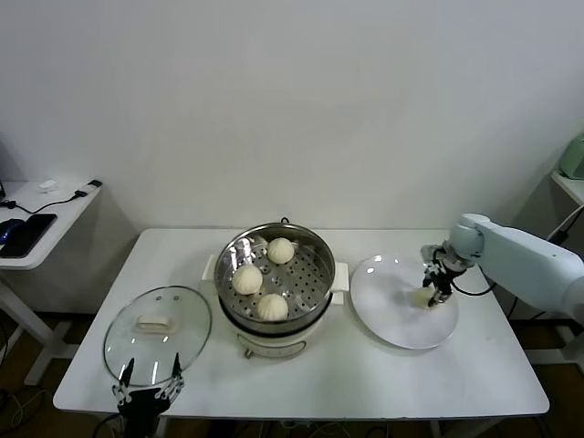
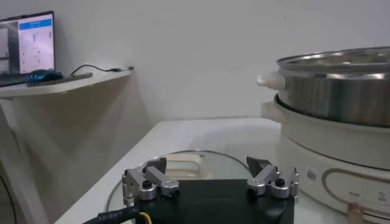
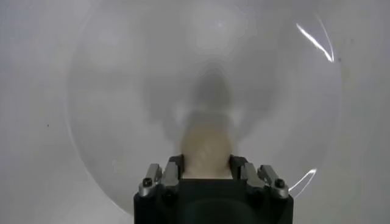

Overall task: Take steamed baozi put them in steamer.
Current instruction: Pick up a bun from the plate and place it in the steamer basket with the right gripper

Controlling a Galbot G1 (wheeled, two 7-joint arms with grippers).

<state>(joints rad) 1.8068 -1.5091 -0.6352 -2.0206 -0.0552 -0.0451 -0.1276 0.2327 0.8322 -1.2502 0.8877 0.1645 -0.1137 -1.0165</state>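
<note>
Nearest the head camera, the left gripper (image 1: 146, 383) sat parked at the front edge of the white table (image 1: 319, 383), its jaws spread wide with nothing between them; just beyond its fingertips lay the round glass lid (image 1: 157, 333) with its whitish handle on top, and in the left wrist view the same lid (image 2: 201, 164) showed flat on the table right ahead of the open fingers (image 2: 148, 179). Farther past those jaws and off to one side stood the steamer (image 1: 275, 283), a shiny steel pot on a white base, with three steamed baozi (image 1: 271, 307) resting on its perforated tray, spaced apart from one another. The steamer's wall (image 2: 341, 91) rose near the left gripper in the wrist view, not touching it. On the far side of the steamer from the left gripper, the right gripper (image 1: 436, 290) reached down onto the white plate (image 1: 401, 333), which lay just beside the steamer's handle. Its jaws were closing on the fourth bun (image 1: 425, 296), which still sat on the plate; the right wrist view showed that pale bun (image 3: 207, 149) between the two fingers (image 3: 172, 171), with the plate (image 3: 122, 91) spreading out beyond the fingertips
</note>
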